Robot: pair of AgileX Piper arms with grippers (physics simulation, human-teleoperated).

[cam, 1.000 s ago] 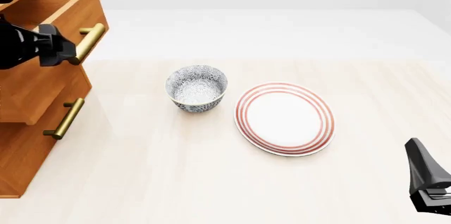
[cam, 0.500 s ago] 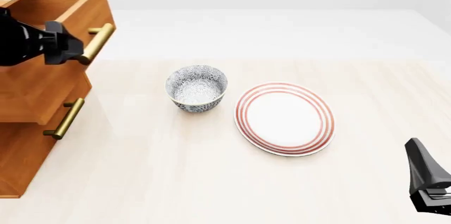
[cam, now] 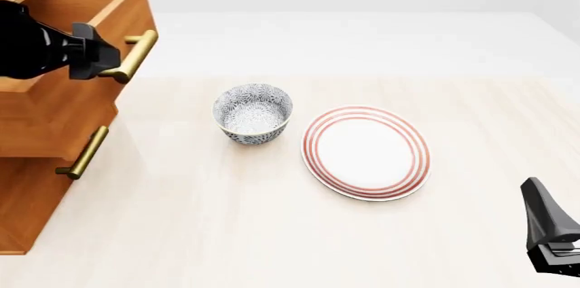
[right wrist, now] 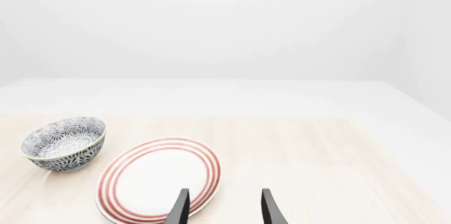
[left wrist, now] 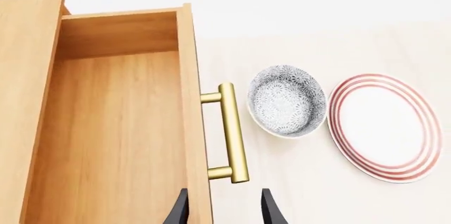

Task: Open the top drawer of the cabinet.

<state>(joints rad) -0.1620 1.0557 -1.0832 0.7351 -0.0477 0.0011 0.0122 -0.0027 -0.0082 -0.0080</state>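
The cabinet (cam: 27,213) stands at the table's left edge. Its top drawer (cam: 54,118) is pulled well out toward the right, and its bare wooden inside (left wrist: 113,129) shows in the left wrist view. The drawer's brass bar handle (cam: 138,54) sticks out of its front. My left gripper (cam: 107,60) is pulling at the near end of that handle. In the left wrist view the fingers (left wrist: 179,211) stand apart, with the handle (left wrist: 233,131) between them. My right gripper (cam: 548,234) rests open and empty at the front right.
A blue-patterned bowl (cam: 252,113) stands right of the cabinet, a short way from the drawer front. A white plate with red rings (cam: 365,152) lies right of the bowl. A lower drawer's brass handle (cam: 81,152) sticks out below the top drawer.
The top drawer has slid further out to the right, and my left gripper has moved right with its handle. The right arm has not moved.
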